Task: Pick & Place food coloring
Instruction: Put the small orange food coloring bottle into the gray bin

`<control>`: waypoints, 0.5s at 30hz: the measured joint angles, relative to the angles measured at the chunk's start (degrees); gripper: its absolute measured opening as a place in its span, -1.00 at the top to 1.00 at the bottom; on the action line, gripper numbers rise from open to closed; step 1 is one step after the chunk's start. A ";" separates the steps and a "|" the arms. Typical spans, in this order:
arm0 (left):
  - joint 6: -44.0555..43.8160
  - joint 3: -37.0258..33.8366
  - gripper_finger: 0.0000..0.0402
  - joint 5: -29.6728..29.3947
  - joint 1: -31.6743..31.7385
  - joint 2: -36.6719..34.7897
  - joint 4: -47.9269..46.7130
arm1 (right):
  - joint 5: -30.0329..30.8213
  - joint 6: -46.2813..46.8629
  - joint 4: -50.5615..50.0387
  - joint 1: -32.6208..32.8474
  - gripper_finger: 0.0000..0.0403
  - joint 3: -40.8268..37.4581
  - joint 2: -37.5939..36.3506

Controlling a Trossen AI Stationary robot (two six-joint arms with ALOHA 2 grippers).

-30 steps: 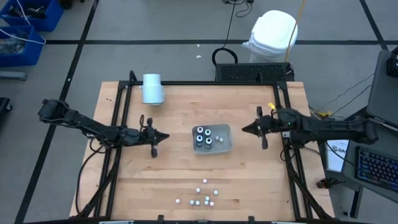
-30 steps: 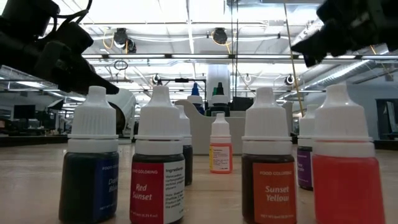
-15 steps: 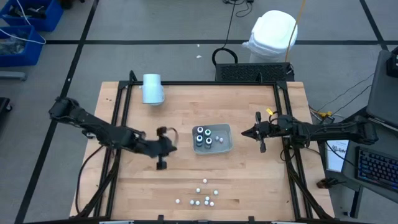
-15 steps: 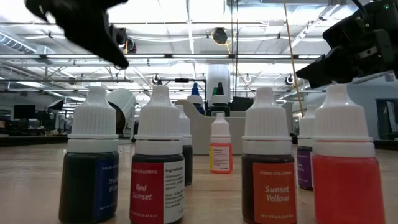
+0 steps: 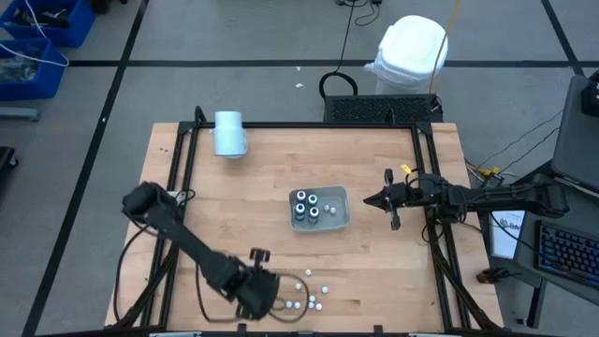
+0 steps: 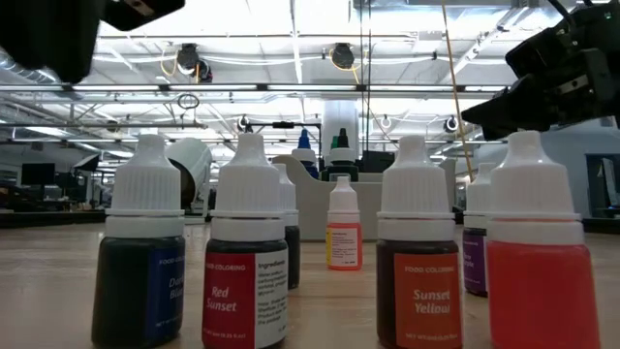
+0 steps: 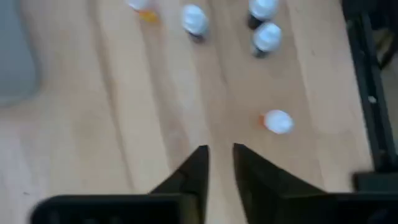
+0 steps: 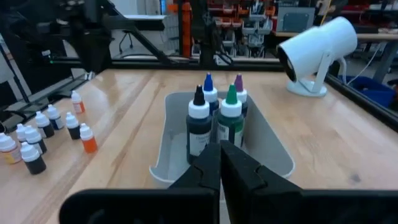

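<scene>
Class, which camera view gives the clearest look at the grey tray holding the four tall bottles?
The right wrist view: the tray sits close, walls and four bottles plain. The high view shows it small from above; the low view hides it behind bottles; the left wrist view catches perhaps an edge.

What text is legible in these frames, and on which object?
"FOOD COLORING" / "Red Sunset": label of the red bottle, low view.
"FOOD COLORING" / "Sunset Yellow": label of the brown-orange bottle, low view.
Dark blue bottle: label turned away, only "FOOD CO..." and word fragments show.
Small print on the red bottle's side panel, small orange bottle label: too small to read.
High and wrist views: no readable text.
</scene>
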 joint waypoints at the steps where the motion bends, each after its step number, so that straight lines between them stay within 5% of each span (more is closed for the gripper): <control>1: -0.32 1.10 0.52 0.12 -0.48 1.14 -0.44 | -0.08 0.16 0.17 0.00 1.00 -0.01 -0.03; 8: -0.39 2.68 -0.06 3.87 -1.93 4.73 5.18 | -0.13 -1.54 1.60 0.00 1.00 -0.08 -0.03; 15: -2.00 2.44 -0.22 6.08 -1.81 7.18 6.12 | -0.13 -2.91 2.98 0.00 1.00 -0.14 -0.04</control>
